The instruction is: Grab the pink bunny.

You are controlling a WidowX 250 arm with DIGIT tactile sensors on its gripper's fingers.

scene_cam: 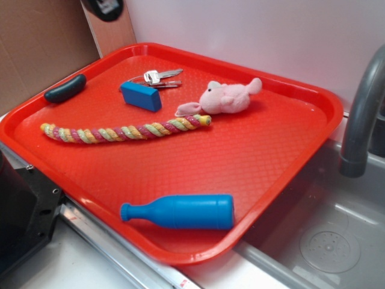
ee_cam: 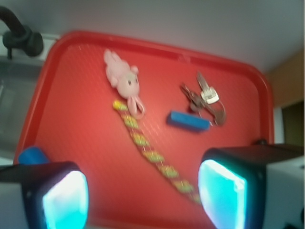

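Approach step, nothing grasped yet. Gripper (ee_cam: 143,193) fingers (ee_cam: 64,200) spread wide and empty, high above the red tray (ee_cam: 71,143). Pink bunny (ee_cam: 123,78) lies at the tray's far side, ear touching the braided rope (ee_cam: 152,155) end. Next: move forward, centre over its body, descend clear of the rope.

Your pink bunny (scene_cam: 225,98) | pale, fuzzy plush, long ears | lying on its side | near tray's (scene_cam: 180,162) far edge

The exterior view looks down obliquely at the red tray (scene_cam: 289,156); the wrist view overlooks it from high above.
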